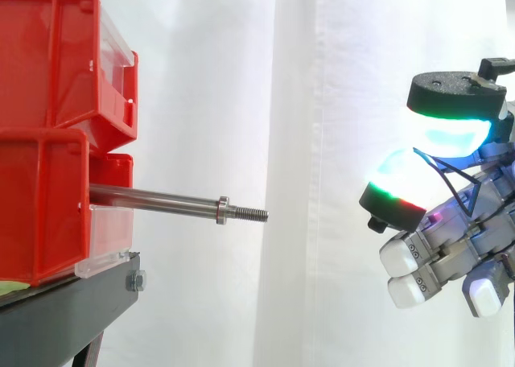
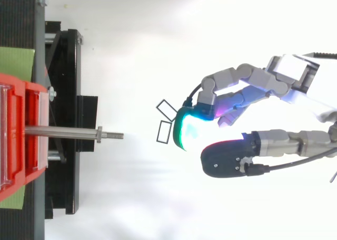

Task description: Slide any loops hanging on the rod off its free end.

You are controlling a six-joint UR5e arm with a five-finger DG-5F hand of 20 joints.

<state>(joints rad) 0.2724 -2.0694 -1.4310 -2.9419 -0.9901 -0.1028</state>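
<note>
White curtain (image 1: 241,61) is hanging behind the work, and red bins (image 1: 48,142) are sitting stacked on a black stand (image 1: 64,319) at the 9 o'clock side of both views. The rod (image 1: 161,198) is sticking out of the lower bin with its long axis running from 9 o'clock to 3 o'clock, a collar nut (image 1: 223,208) sitting just before its threaded free end (image 1: 251,214), which is pointing at 3 o'clock. No loop is showing anywhere along the rod from the bin face to the tip, so the sliding appears to be done, or there is nothing on it to take. The hand (image 2: 247,92) is hanging well apart from the free end, at about 3 o'clock from it and slightly higher in the side view, with bare curtain between them. Its fingers are loosely bent and spread, holding a thin black loop, the glowing pads (image 1: 400,256) facing each other.
</note>
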